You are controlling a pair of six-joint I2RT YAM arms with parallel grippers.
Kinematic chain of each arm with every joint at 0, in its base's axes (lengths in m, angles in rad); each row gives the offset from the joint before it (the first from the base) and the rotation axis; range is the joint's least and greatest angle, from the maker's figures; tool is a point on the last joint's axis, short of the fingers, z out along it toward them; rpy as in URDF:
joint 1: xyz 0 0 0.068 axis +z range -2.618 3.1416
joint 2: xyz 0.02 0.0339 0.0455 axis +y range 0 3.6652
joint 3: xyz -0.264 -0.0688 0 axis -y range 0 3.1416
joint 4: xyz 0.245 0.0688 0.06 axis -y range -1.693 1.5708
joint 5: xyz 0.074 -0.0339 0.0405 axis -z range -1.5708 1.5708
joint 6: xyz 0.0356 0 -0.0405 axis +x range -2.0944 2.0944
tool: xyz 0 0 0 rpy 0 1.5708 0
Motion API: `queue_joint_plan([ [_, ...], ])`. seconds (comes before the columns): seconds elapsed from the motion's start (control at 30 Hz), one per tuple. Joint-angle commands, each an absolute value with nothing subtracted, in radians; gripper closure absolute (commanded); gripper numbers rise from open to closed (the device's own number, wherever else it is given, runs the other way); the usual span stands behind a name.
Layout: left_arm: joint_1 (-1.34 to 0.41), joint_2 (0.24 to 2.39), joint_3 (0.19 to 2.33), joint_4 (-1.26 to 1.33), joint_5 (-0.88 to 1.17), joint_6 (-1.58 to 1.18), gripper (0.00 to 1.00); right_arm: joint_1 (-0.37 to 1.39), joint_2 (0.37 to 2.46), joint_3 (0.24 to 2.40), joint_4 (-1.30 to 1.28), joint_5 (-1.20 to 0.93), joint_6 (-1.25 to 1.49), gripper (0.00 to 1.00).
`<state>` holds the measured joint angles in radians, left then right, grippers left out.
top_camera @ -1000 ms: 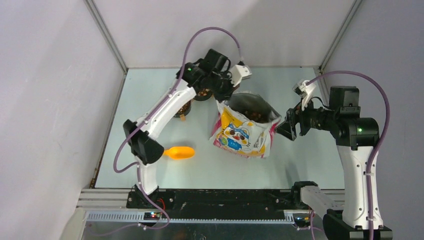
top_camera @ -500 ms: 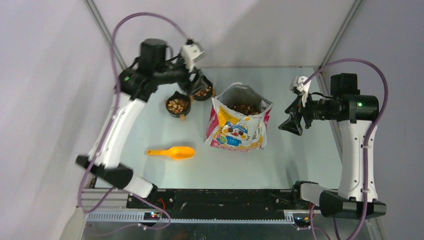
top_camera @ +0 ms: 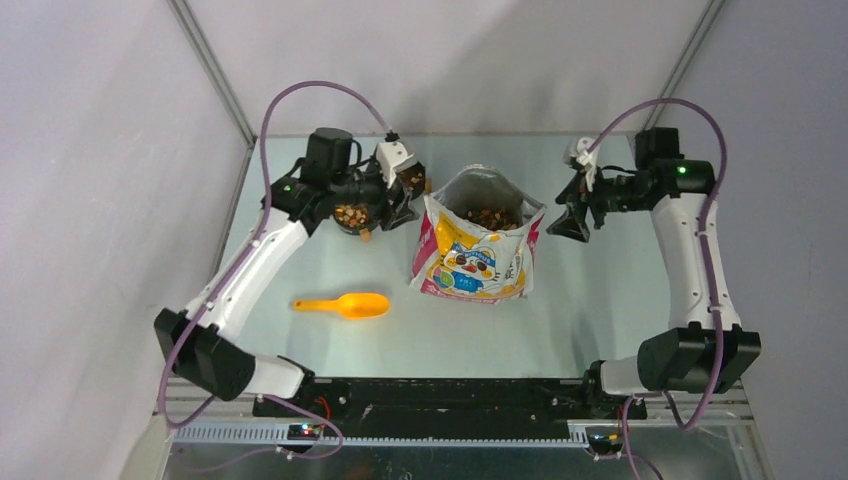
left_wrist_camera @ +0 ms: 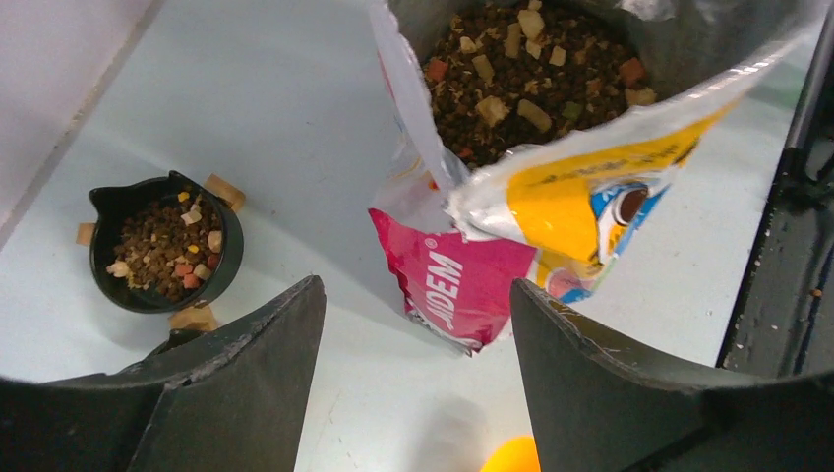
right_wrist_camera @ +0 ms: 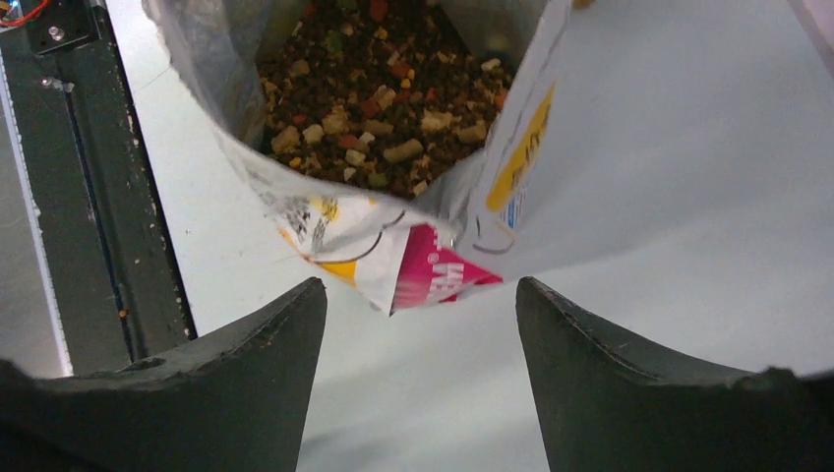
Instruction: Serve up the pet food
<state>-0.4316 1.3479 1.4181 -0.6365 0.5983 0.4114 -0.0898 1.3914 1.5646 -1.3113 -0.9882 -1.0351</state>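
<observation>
The pet food (top_camera: 490, 216) fills the open printed bag (top_camera: 470, 265) standing mid-table; more of it lies in a black bowl (top_camera: 352, 215) to the bag's left. My left gripper (top_camera: 392, 208) hangs open between that bowl and the bag, touching neither. In the left wrist view its fingers (left_wrist_camera: 246, 393) frame bare table, with the bowl (left_wrist_camera: 221, 265) of pet food (left_wrist_camera: 162, 246) at left and the bag (left_wrist_camera: 551, 197) ahead. My right gripper (top_camera: 562, 222) is open just right of the bag; its wrist view looks into the bag's pet food (right_wrist_camera: 374, 88).
An orange scoop (top_camera: 345, 304) lies on the table left of the bag, nearer the front. A second black bowl (top_camera: 412, 181) with kibble sits behind the left gripper. Grey walls close in the table on three sides.
My left gripper opened, let go of the bag's left rim and swung back to the left. The bag settled upright. My right arm moved a little towards the back of the table, still open.
</observation>
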Motion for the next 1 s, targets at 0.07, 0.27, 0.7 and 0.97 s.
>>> queue_joint_plan([
  [0.07, -0.431, 1.435, 1.462, -0.529, 0.675, 0.403, 0.25, -0.005, 1.443, 1.525, -1.097, -1.013, -0.939, 0.27],
  [0.27, -0.431, 1.489, 1.479, -0.478, 0.701, 0.367, 0.3, 0.025, 1.524, 1.526, -1.031, -1.012, -0.849, 0.31],
  [0.7, -0.439, 1.561, 1.525, -0.458, 0.842, 0.294, 0.62, 0.016, 1.472, 1.482, -1.006, -1.028, -0.812, 0.92],
  [0.97, -0.342, 1.399, 1.352, -0.336, 0.948, 0.163, 1.0, -0.089, 1.3, 1.444, -1.307, -1.079, -1.015, 1.0],
])
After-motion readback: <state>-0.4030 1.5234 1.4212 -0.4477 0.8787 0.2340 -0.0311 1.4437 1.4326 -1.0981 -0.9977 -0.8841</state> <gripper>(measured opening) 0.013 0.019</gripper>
